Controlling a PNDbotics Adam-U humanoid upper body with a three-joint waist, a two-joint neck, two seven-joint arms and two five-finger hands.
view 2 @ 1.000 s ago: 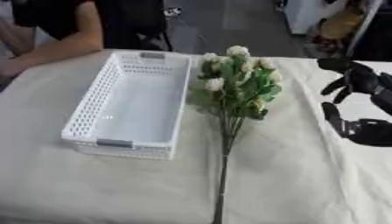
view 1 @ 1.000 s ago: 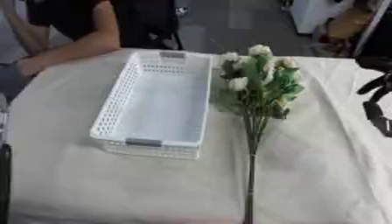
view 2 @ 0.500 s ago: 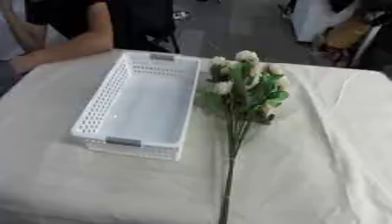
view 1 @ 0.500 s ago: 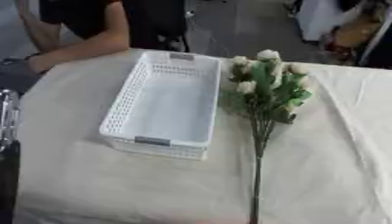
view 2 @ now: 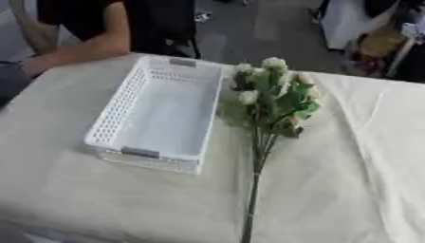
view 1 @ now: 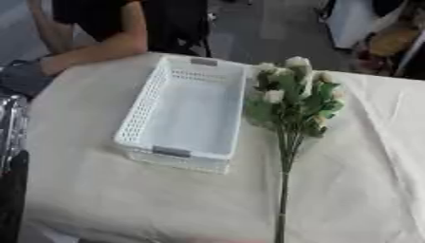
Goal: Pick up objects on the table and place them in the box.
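The bunch of white flowers [view 1: 291, 102] lies on the cloth-covered counter [view 1: 357, 180] just beside the right wall of the empty white basket [view 1: 187, 114], blooms at the far end and long stem toward the near edge. Only part of the left hand shows, at the left edge of the left eye view, so the hands' fingers cannot be judged. The pick-up looks not yet begun; next, a hand must reach the stem and grasp it.

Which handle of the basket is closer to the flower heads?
The far handle, at the basket's back end, level with the flower heads; the near handle sits beside the stems.
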